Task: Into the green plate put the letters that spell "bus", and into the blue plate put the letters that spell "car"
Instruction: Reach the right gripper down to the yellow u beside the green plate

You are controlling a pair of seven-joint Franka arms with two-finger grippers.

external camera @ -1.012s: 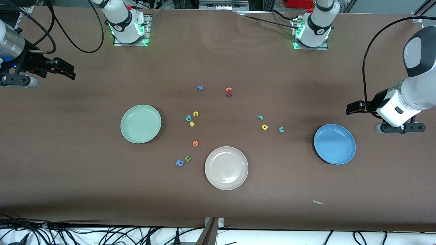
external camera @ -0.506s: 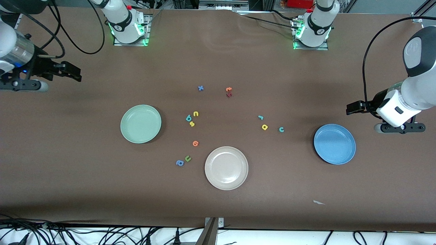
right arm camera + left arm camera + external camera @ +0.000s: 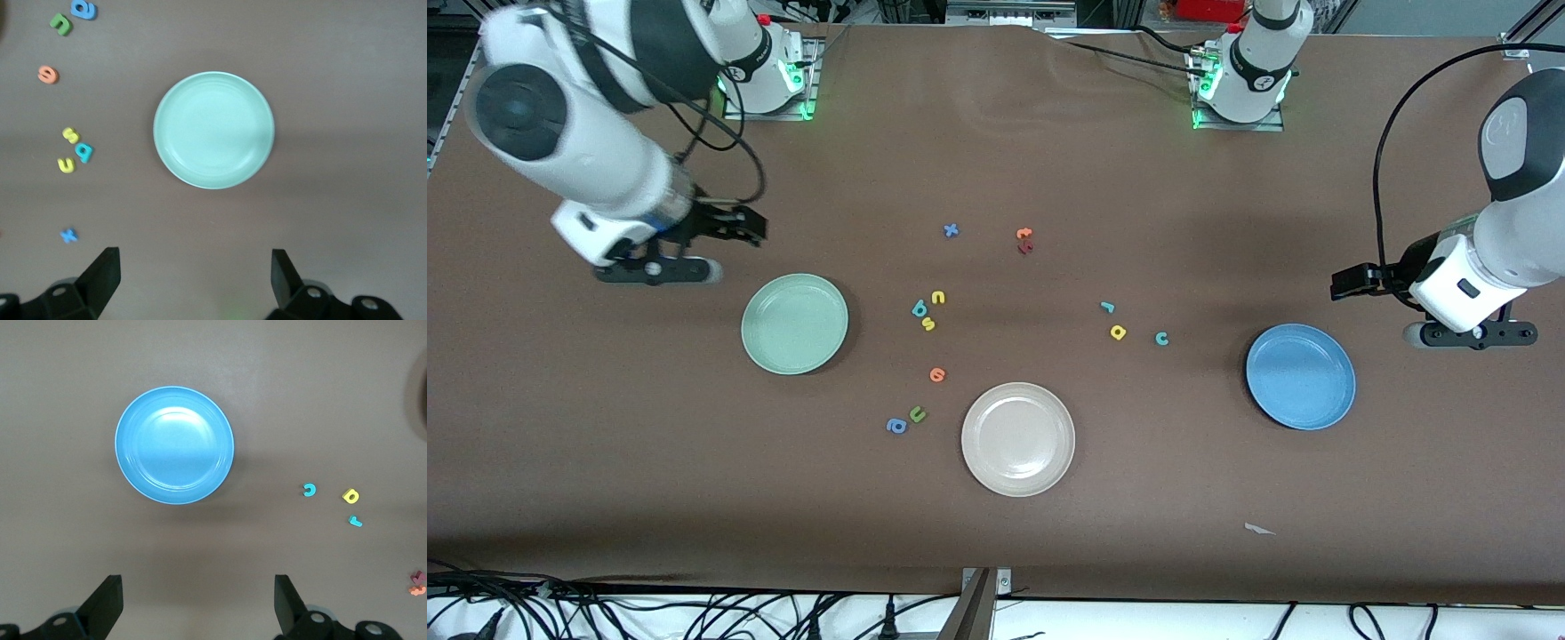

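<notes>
Tiny foam letters b, u, s (image 3: 927,310) lie clustered beside the pale mint-green plate (image 3: 794,323), unplaced; both the right gripper (image 3: 740,226) and the left gripper (image 3: 1352,283) hover wide open, empty.

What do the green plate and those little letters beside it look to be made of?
Green plate: likely plastic, smooth with a soft satin sheen and a moulded rim. Teal b, yellow u and yellow s: probably foam, matte and thick-cut.

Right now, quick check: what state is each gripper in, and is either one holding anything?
Left gripper: open, empty, over bare table beside the blue plate.
Right gripper: open, empty, over bare table beside the green plate.
</notes>
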